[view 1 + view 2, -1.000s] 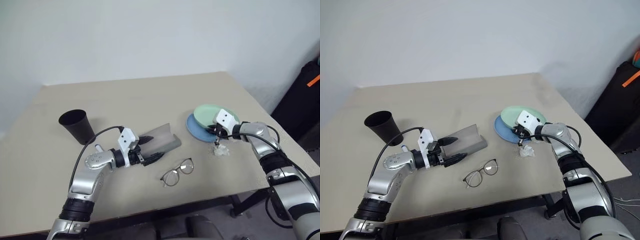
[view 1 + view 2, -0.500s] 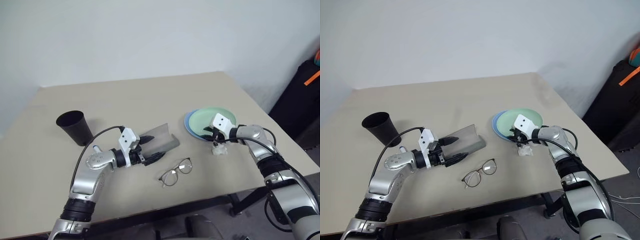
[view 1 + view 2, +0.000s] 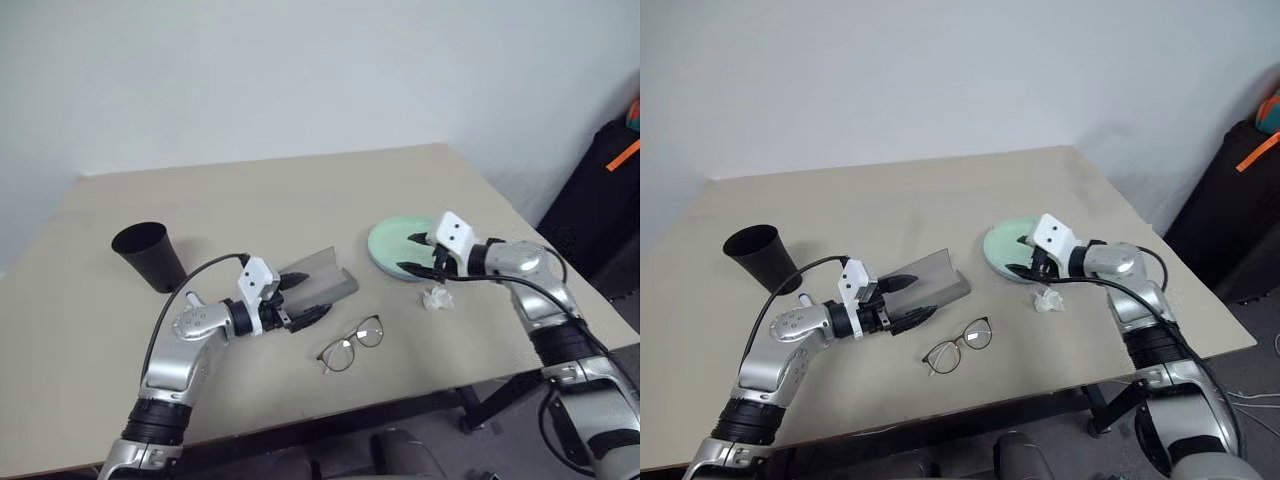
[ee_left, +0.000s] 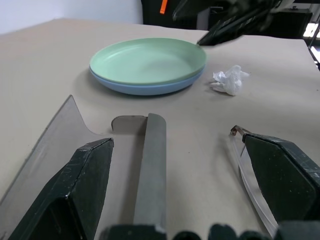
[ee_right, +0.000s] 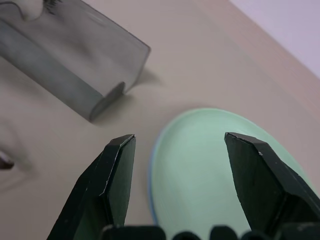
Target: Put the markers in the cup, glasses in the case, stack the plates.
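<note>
Even, soft light — faint shadows on the surface; head views sharp, right wrist view slightly blurred.

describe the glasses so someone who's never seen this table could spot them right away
On the beige table, look near the front edge, between the two arms. Just in front of the open grey case lie the glasses, folded and flat on the tabletop. They are the only thin dark wire frame with round clear lenses, unlike the crumpled white tissue and stacked plates to their right.
</note>
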